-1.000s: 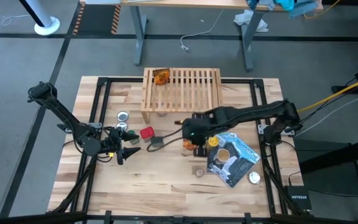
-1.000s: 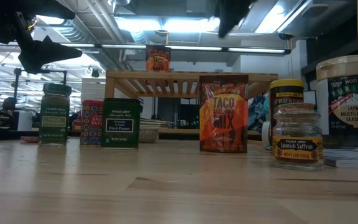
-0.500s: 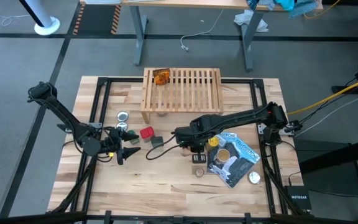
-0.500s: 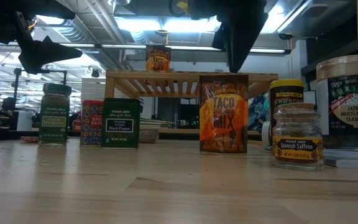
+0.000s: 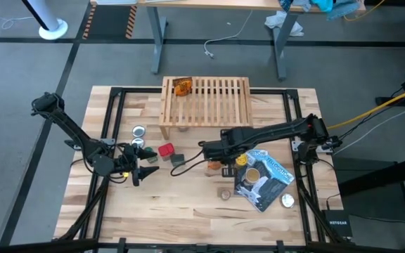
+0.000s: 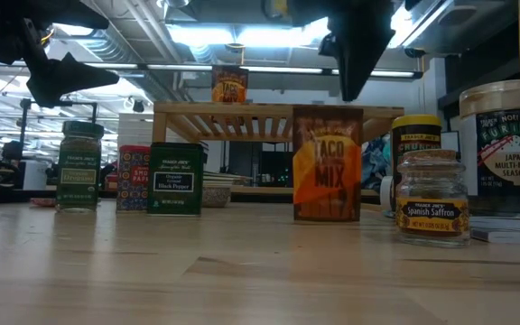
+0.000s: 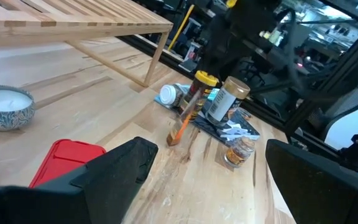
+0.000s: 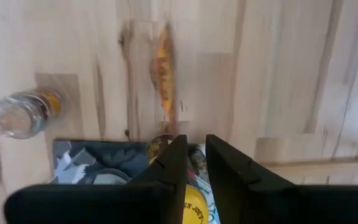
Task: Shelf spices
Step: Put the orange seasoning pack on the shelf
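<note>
Butcher-block tabletop (image 5: 188,204) is seen from above with the shelf (image 5: 206,102) at 12 o'clock, one orange packet (image 5: 182,86) already lying on its slats. Another orange packet, the taco mix packet (image 6: 328,164), stands upright on edge near table centre; from the wrist camera it is seen edge-on as a thin orange strip (image 8: 165,71), its long axis running in line with the slot between the fingers. The right gripper (image 5: 213,150) hangs just above and slightly to the 3 o'clock side of the packet top in the low view, apart from it, nothing held. Its fingers (image 8: 166,171) are nearly closed, only a narrow slit showing, likely just enough for the packet edge. The right arm is clearly the nearer one. The left gripper (image 5: 145,171) waits at 9 o'clock beside the red-capped jar (image 5: 166,149), fingers spread wide, empty.
</note>
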